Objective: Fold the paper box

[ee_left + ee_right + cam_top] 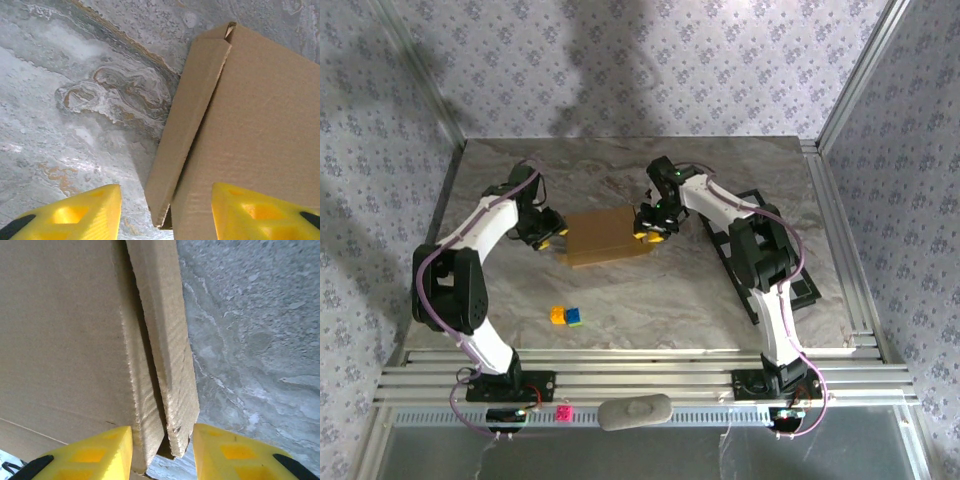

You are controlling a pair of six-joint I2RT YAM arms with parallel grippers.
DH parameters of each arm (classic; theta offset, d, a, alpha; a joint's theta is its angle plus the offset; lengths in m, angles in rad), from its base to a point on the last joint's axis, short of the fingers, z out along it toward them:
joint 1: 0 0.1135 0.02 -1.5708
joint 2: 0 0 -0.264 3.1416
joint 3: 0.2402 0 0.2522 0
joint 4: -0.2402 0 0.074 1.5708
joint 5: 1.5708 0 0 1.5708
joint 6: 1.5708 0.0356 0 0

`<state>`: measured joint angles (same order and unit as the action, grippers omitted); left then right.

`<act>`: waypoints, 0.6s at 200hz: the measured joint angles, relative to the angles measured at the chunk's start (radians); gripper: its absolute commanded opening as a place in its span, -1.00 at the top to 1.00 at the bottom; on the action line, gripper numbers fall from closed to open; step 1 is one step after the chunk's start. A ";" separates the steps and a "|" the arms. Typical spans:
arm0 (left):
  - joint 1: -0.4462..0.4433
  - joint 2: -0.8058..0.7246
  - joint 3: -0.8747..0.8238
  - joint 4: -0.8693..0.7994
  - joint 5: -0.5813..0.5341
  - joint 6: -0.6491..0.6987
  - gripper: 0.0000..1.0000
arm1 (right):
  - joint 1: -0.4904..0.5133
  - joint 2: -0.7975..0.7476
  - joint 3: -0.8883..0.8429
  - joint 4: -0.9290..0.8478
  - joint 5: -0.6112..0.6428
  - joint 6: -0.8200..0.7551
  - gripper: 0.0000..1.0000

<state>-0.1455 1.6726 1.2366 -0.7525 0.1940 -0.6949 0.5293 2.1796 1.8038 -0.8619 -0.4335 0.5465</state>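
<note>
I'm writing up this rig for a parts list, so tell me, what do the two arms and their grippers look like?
Both the left arm and right arm have white links joined by chunky black joints, with a thin purple cable running along each. The left gripper and right gripper end in bright yellow fingers with moulded hollows and black parts behind.

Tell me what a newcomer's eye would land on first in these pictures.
The tan paper box in the middle of the marbled table draws the eye first. The left gripper and right gripper straddle its two ends with bright yellow fingers. Nearer the arms' bases lie two small coloured blocks.
</note>
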 measured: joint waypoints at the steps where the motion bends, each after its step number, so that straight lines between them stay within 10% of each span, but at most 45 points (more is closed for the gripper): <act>1: 0.000 0.000 0.000 0.000 0.000 0.000 0.10 | 0.000 0.000 0.000 0.000 0.000 0.000 0.25; 120: -0.008 0.109 -0.008 0.087 0.026 0.006 0.25 | -0.003 0.044 0.032 -0.021 0.018 -0.024 0.41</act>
<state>-0.1539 1.7817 1.2285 -0.6655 0.2203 -0.6884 0.5259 2.2234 1.8362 -0.8829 -0.4160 0.5224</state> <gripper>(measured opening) 0.382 0.319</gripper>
